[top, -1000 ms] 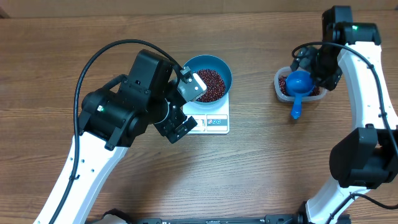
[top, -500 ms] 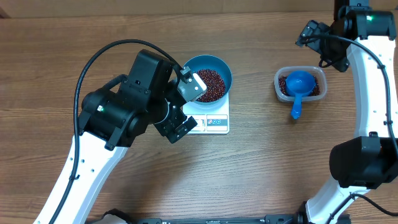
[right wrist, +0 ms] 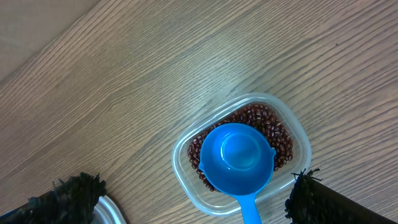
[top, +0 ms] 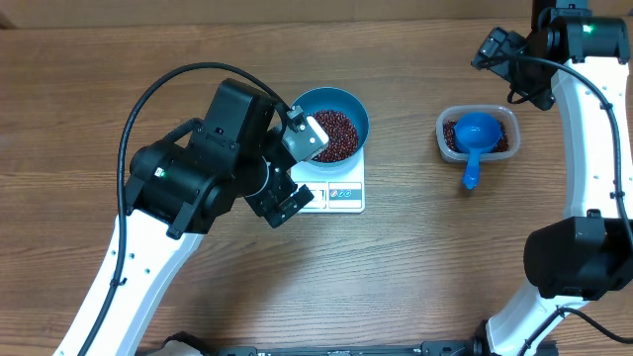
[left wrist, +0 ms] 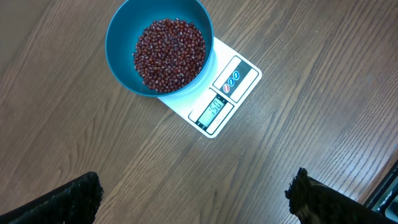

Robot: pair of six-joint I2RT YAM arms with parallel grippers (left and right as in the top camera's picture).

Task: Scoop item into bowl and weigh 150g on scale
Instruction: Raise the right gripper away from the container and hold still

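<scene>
Wood-grain desk (top: 415, 287): bowl (left wrist: 121, 43) of beans (left wrist: 169, 53) seated on scale (left wrist: 242, 78) for weighing; scoop (right wrist: 239, 155) parked in tub (right wrist: 305, 146) at three o'clock; left gripper (left wrist: 196, 199), right gripper (right wrist: 193, 199): fingers spread, empty, held clear.

Lighting was bright, even and diffuse, falling from above. In the overhead view the bench (top: 415, 277) was uniformly lit, shadows beneath the left arm (top: 188, 188) were soft and faint, and focus was sharp with no motion blur. In the left wrist view the scale (left wrist: 239, 78) display was legible, and the bowl (left wrist: 121, 37) threw a soft shadow beneath its rim. In the right wrist view a pale sheen crossed the wood grain above the tub (right wrist: 180, 163). The left pincer (left wrist: 194, 204) and right pincer (right wrist: 196, 199) appeared as dark, soft-edged shapes at the lower corners.
</scene>
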